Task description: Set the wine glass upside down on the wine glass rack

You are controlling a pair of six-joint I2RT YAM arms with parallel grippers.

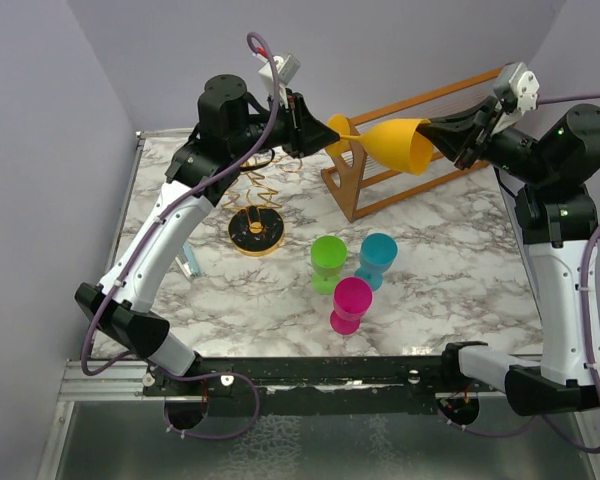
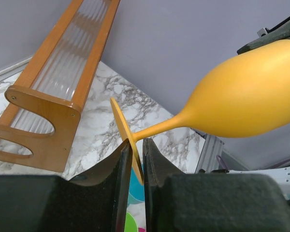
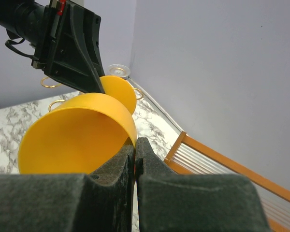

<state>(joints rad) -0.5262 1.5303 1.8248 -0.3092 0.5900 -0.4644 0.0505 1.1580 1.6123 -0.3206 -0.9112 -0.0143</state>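
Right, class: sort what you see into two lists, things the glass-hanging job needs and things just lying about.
Job in hand: yellow wine glass; gold wire rack; left gripper on the glass's foot; right gripper on its rim.
Lying about: wooden slatted rack; green cup; blue cup; pink cup.

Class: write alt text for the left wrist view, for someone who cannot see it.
A yellow wine glass hangs sideways in mid-air, its foot between the fingers of the left gripper. Behind, a wooden slatted rack stands on the marble table.
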